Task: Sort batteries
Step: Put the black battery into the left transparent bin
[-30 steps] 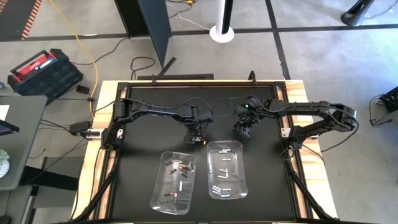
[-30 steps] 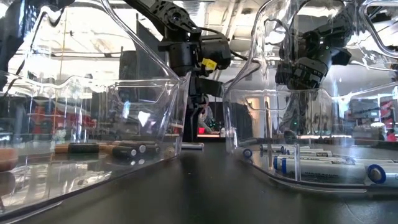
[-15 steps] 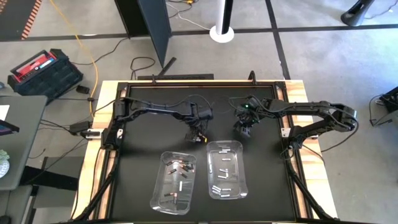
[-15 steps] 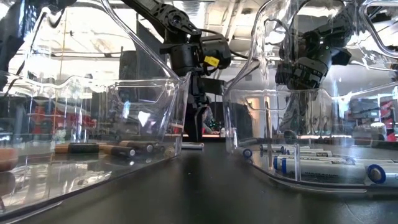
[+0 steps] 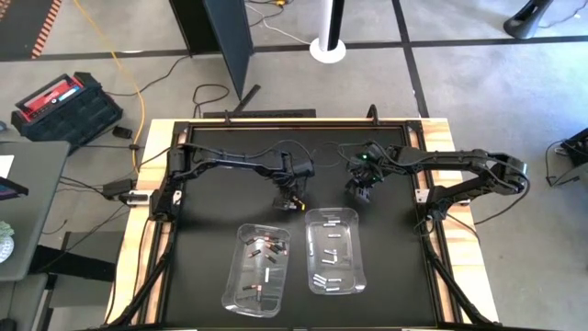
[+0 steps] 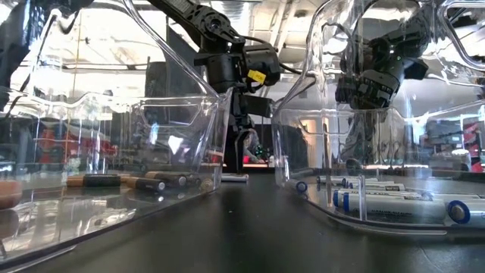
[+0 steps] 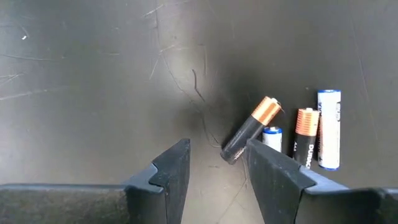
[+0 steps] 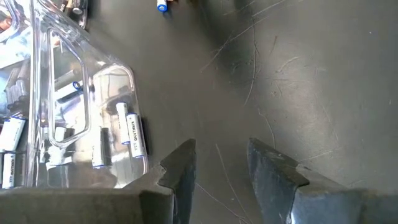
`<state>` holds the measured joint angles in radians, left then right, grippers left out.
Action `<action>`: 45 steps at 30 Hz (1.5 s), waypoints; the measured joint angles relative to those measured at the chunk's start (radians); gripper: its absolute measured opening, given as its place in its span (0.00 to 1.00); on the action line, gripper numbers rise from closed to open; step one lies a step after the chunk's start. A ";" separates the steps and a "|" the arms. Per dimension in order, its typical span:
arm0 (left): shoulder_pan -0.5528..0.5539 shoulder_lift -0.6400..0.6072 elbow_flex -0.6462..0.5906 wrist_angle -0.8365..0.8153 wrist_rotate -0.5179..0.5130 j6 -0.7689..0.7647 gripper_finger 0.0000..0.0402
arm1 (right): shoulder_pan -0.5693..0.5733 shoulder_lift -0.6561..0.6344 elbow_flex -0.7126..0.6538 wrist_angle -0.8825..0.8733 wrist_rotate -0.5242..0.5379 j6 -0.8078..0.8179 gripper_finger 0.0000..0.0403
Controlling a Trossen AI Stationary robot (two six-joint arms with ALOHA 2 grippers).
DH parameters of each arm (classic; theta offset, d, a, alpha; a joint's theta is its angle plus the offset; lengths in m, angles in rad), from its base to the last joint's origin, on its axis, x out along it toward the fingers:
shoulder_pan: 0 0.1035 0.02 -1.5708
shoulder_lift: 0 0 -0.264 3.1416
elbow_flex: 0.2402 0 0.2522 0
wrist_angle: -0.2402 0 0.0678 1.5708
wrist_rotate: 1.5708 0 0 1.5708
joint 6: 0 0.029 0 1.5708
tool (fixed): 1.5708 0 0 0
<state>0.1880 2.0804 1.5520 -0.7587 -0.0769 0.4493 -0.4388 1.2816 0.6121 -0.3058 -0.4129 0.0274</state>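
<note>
Four loose batteries [image 7: 283,130] lie unsorted on the black counter [image 5: 211,198] just beside the left end effector [image 7: 217,171], fingers apart and empty; both clear bins [image 5: 333,250] already hold cells, so sorting looks nearly finished; the right end effector [image 8: 221,165] hovers parted, empty.

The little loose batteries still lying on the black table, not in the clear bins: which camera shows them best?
The left wrist view: four loose batteries lie close up, two copper-topped black, two white-and-blue. The high view hides them under the left gripper; the low view shows only a sliver between the bins; the right wrist view catches one blue-tipped end.
</note>
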 joint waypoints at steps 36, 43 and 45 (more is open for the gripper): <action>0.054 0.011 -0.066 0.137 0.059 -0.098 0.34 | -0.001 0.000 0.000 0.001 0.000 0.003 0.40; 0.073 0.071 -0.060 0.108 0.099 -0.212 0.30 | 0.000 0.000 0.000 0.001 0.000 0.018 0.40; 0.070 0.082 -0.060 0.106 0.103 -0.224 0.29 | 0.000 0.000 0.000 0.001 0.000 0.025 0.40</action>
<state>0.2580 2.1622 1.4925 -0.6525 0.0257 0.2257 -0.4389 1.2816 0.6121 -0.3048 -0.4132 0.0528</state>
